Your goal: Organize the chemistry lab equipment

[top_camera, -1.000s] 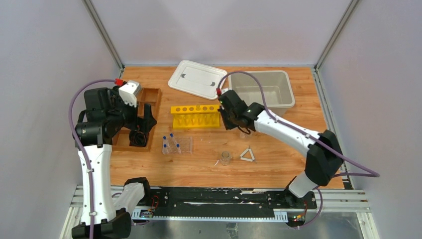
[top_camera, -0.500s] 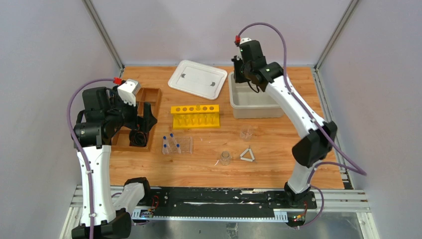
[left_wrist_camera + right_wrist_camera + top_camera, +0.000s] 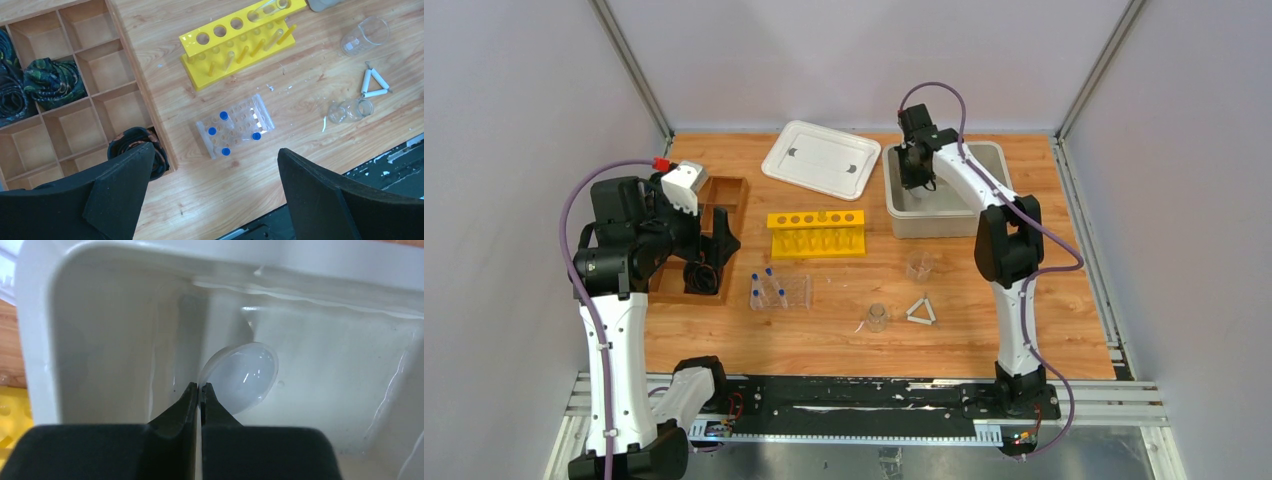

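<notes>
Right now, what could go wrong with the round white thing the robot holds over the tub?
The right pincer pinches only the thin edge of the white dome-shaped piece, so it might slip and drop hard into the white tub. It also hangs near the tub's wall and could bump it.

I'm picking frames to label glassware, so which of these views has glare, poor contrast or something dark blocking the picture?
Top external: even light, sharp, but the small clear glass beakers barely stand out from the wooden table. Left wrist: crisp, beakers plain; the left gripper's black fingers mask the lower corners. Right wrist: translucent white dome-shaped piece washes into the white plastic bin, with a glare spot.
</notes>
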